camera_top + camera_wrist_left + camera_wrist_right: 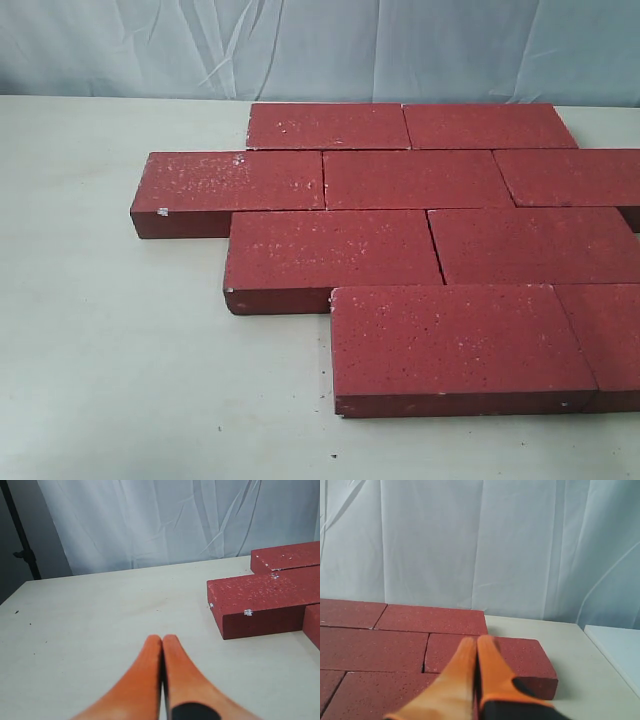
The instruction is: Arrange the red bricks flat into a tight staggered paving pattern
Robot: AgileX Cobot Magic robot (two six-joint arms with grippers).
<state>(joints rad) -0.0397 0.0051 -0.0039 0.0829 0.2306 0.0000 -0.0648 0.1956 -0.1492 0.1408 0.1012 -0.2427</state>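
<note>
Several red bricks (418,180) lie flat on the pale table (110,340), packed edge to edge in staggered rows; the nearest one (455,340) sits at the front right. Neither gripper shows in the exterior view. In the left wrist view my left gripper (162,639) is shut and empty over bare table, apart from the end brick (260,602) of one row. Seen from the right wrist, my right gripper (477,640) is shut with nothing in it, hovering over the bricks (375,650) near the end brick (520,662).
A white cloth backdrop (320,45) hangs behind the table. A dark stand pole (20,535) rises beyond the table's corner in the left wrist view. A pale board (620,645) lies beside the table in the right wrist view.
</note>
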